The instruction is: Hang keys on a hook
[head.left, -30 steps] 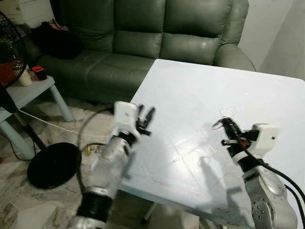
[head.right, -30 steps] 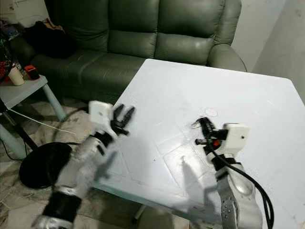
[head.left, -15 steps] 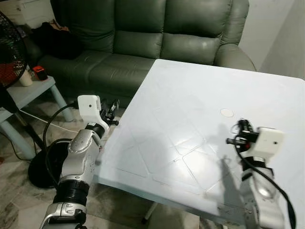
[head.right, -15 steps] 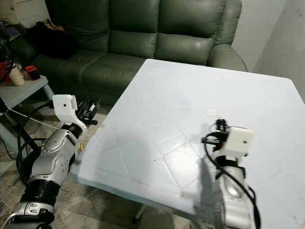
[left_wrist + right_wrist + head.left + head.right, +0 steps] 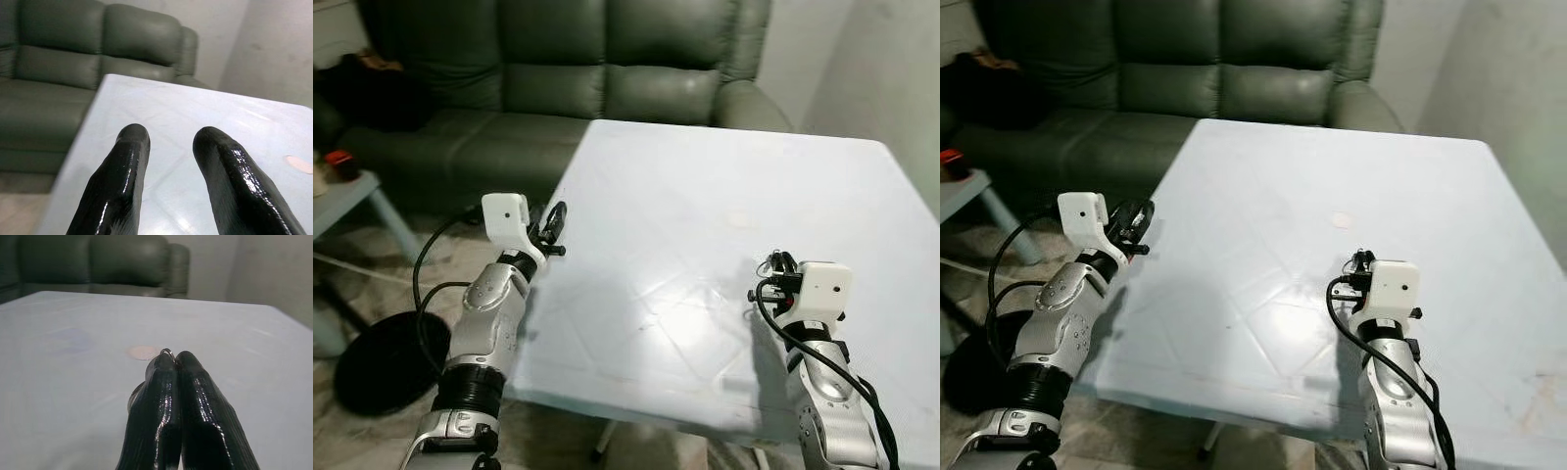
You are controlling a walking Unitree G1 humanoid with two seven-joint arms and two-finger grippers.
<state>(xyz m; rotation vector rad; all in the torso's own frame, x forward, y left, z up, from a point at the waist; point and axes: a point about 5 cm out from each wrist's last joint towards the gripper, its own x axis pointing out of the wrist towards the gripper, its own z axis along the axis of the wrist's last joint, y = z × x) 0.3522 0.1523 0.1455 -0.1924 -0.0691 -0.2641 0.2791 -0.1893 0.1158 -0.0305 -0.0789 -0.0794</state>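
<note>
My right gripper [image 5: 779,268] hovers just above the white table [image 5: 705,186] near its front right. It is shut on a thin metal key ring [image 5: 167,351], whose loop pokes out above and beside the pressed fingertips in the right wrist view. Keys themselves are hidden behind the fingers. My left gripper [image 5: 554,219] is held at the table's left edge, open with nothing between its fingers [image 5: 129,147].
A small round pale mark [image 5: 1341,220] lies on the table beyond the right gripper. A dark green sofa [image 5: 558,59] stands behind the table. On the floor to the left are a black fan base [image 5: 372,357] and a light-blue side table [image 5: 347,196].
The camera has turned right. My left arm pulled back from over the table to its left edge. The right gripper drew back toward the front edge, still holding the ring.
</note>
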